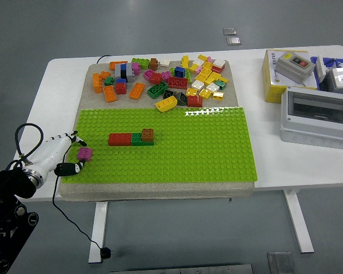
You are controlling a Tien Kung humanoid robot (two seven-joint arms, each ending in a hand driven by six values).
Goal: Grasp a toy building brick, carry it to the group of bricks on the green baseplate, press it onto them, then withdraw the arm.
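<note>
My left hand (pixel 73 153), white with black fingertips, sits at the left edge of the green baseplate (pixel 217 148), its fingers open at a small pink brick (pixel 85 154). On the baseplate, to the right of the hand, a short row of bricks stands: a red brick (pixel 119 139), a green brick (pixel 138 139) and a brown brick (pixel 148 135) on top at the right end. The hand is about a hand's width left of this row. My right arm is out of view.
A pile of several loose bricks (pixel 166 80) lies on the grey mat beyond the baseplate. At the right of the table stand a yellow box with a switch (pixel 288 71) and a grey enclosure (pixel 317 117). A black cable (pixel 28 140) loops beside my left arm.
</note>
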